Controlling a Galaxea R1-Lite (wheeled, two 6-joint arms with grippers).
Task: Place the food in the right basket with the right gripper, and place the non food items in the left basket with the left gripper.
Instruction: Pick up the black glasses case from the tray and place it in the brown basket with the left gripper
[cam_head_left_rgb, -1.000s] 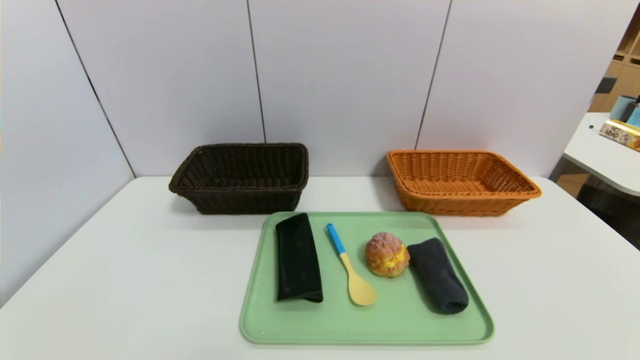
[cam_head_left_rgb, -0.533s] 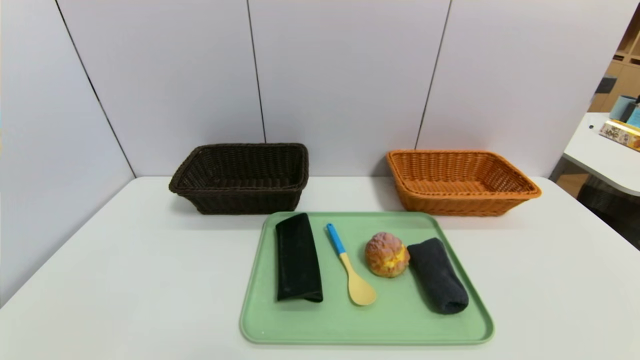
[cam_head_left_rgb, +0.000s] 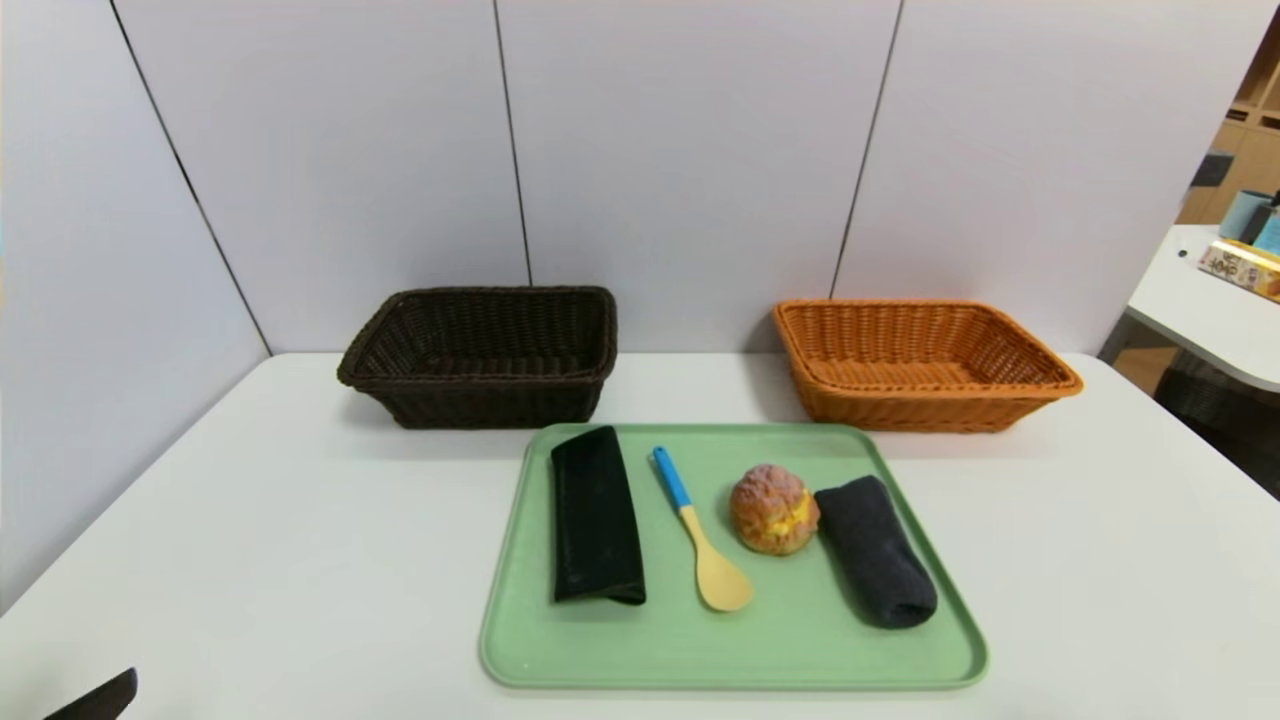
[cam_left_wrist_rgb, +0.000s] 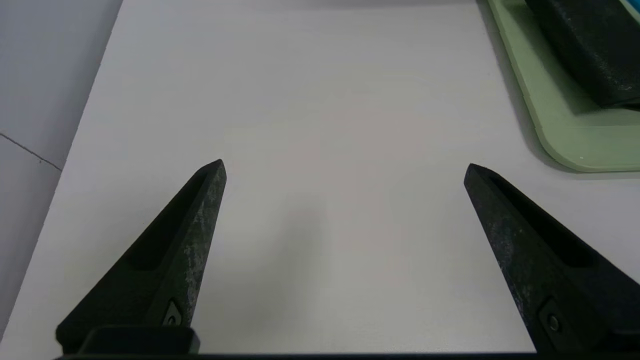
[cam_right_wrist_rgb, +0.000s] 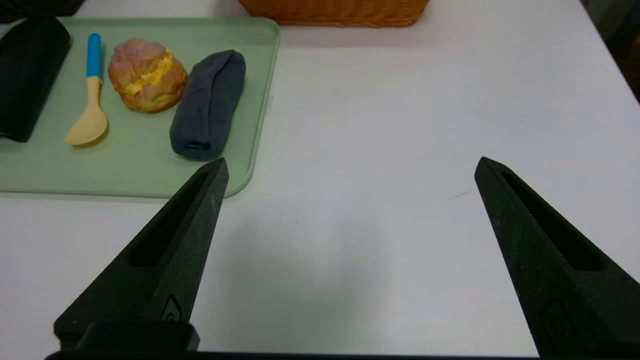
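While both grippers' fingers gape wide, white table (cam_head_left_rgb: 300, 560) against pale panelled walls (cam_head_left_rgb: 690, 150), 2 baskets (cam_head_left_rgb: 485, 355) behind green tray (cam_head_left_rgb: 730, 660).

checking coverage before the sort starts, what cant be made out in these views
- Right gripper: absent from the head view, out of frame; its wrist view shows it open over bare table.
- Left gripper: head view catches only a dark tip at the lower edge.
- Black pouch: cut off by the left wrist view's edge.
- Dark basket floor: near wall partly hides it in the head view.
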